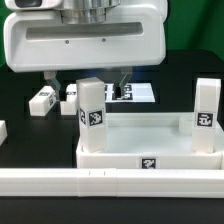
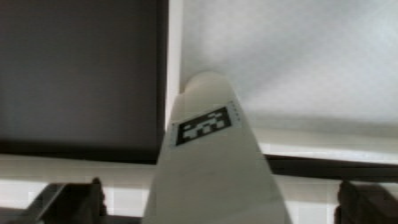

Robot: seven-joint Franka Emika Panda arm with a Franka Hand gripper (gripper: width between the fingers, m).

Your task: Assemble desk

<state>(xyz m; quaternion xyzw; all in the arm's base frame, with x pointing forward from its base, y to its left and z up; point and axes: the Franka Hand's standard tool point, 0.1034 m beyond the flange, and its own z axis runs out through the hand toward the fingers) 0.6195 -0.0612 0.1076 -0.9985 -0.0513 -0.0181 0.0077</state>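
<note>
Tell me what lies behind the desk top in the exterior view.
Behind the desk top, loose legs lie at the exterior view's left, the marker board beside them. The arm's white body and an upright leg cover whatever lies farther back.

Black table (image 1: 40, 140), desk top (image 1: 110, 158), loose legs (image 1: 42, 100)

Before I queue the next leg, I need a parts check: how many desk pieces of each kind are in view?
Desk top: 1
Upright legs standing on it, one at the exterior view's left and one at its right: 2
Loose legs lying flat behind it: 2
Total: 5 desk pieces
</note>
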